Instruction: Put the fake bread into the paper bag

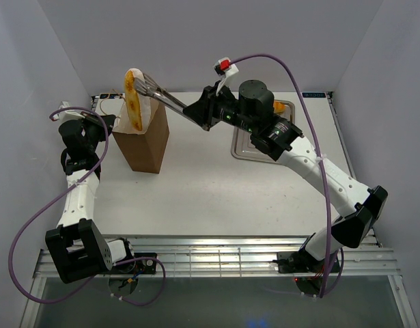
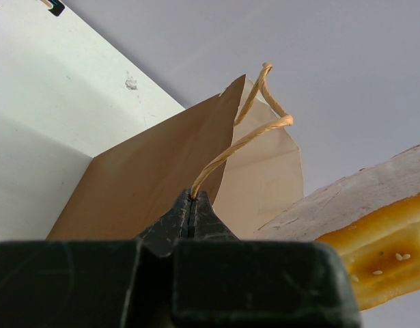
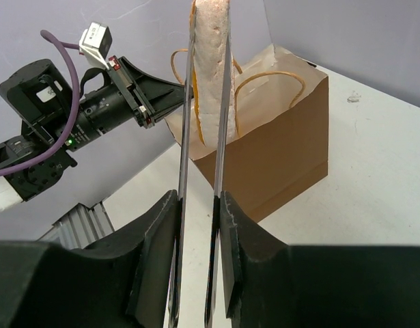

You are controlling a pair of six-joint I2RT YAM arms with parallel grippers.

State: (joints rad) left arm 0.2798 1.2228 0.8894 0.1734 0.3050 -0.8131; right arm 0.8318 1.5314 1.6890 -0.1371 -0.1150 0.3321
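1. Left end effector [image 2: 193, 208] is clamped shut on the string handle [image 2: 254, 137] of the bag [image 2: 148, 171], likely to steady it and keep the mouth open.
2. Right end effector [image 3: 197, 219] squeezes the tongs [image 3: 184, 123], which pinch the baguette [image 1: 133, 99] upright, its lower end at the bag's mouth; the bag stands on the worktop [image 1: 210, 191].

The left arm [image 1: 80, 191] stands bent at the left side, wrist apparently tilted upward, the left gripper [image 2: 192, 205] pinched on a string handle [image 2: 244, 141]. The right arm [image 1: 319, 171] stretches far-left, the right gripper [image 3: 196, 205] clamped around tongs [image 3: 187, 102].
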